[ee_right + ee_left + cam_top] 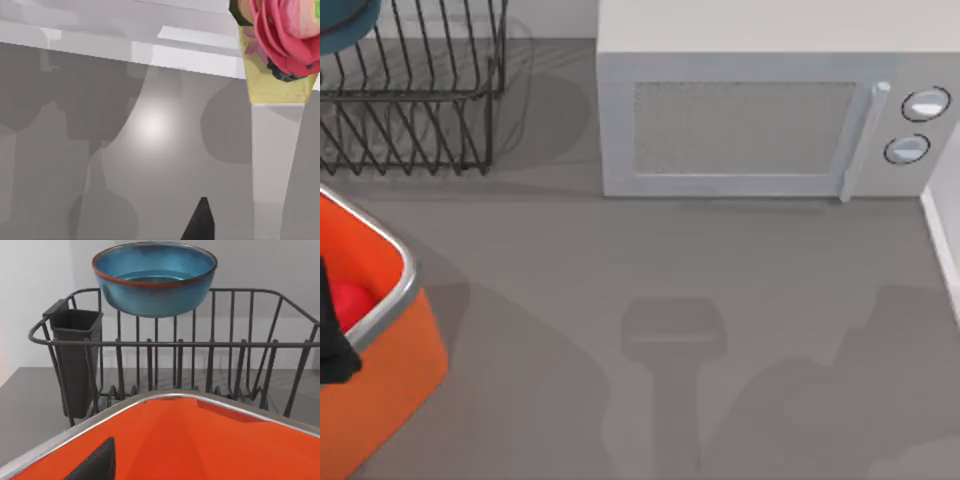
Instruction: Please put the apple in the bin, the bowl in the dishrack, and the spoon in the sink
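Observation:
The red apple [350, 300] lies inside the orange bin [405, 275] at the table's left edge. My left gripper [330, 340] hangs over the bin, right beside the apple; a dark part of it [95, 464] shows above the bin's orange floor [210, 440]. Behind the bin, the teal bowl [155, 277] rests on top of the black wire dishrack [200, 344], which stands at the back left [420, 100]; a sliver of the bowl [342, 22] shows there too. A dark part of my right gripper [200, 222] hovers over bare grey surface. The spoon and the sink are out of view.
A white microwave [760, 120] stands at the back, centre to right. A black utensil cup [75, 355] hangs on the rack's side. A pink flower in a yellow vase [280, 45] appears in the right wrist view. Arm shadows fall across the grey tabletop [670, 340].

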